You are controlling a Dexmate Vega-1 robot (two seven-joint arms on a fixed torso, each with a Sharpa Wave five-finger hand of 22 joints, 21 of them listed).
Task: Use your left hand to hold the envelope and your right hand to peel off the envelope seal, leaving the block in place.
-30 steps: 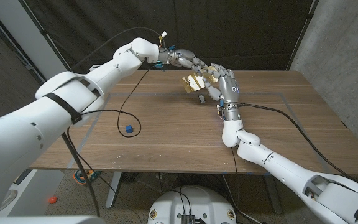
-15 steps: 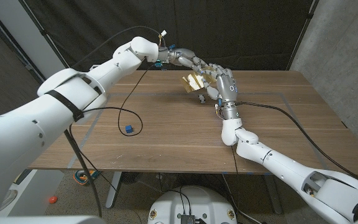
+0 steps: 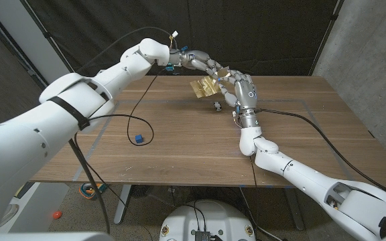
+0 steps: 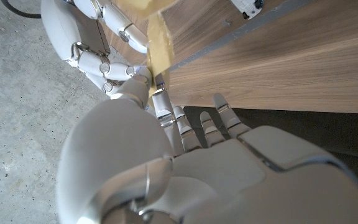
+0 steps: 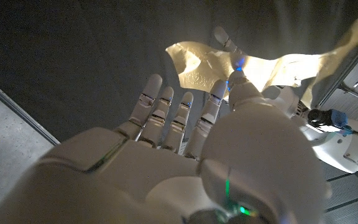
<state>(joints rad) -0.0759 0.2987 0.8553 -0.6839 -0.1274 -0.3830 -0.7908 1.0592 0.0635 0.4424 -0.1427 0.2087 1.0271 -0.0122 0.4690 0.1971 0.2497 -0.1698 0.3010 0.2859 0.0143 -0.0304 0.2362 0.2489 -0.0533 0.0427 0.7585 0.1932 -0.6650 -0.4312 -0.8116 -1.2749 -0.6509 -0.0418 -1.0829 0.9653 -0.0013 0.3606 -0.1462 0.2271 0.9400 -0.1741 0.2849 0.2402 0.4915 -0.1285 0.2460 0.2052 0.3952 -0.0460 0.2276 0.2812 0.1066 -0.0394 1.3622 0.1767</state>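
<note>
Above the table's far middle my left hand (image 3: 196, 61) holds a crumpled golden envelope (image 3: 202, 87) up off the wood. My right hand (image 3: 243, 90) stands just right of it, thumb and a fingertip pinching the envelope's edge at the seal, its other fingers spread. The right wrist view shows the right hand (image 5: 185, 162) reaching to the lit envelope (image 5: 272, 67). Over the back of my left hand (image 4: 166, 162), the left wrist view shows a yellow strip of the envelope (image 4: 157, 37) against the right hand (image 4: 82, 37). The small blue block (image 3: 139, 139) sits apart on the table's left part.
A small dark and silver object (image 3: 217, 106) lies on the wooden table (image 3: 313, 140) just below the hands. A black cable (image 3: 134, 110) loops across the table's left side around the block. Dark curtains hang behind the far edge.
Both hands and the envelope have moved only a little. The block and the small object have not moved.
</note>
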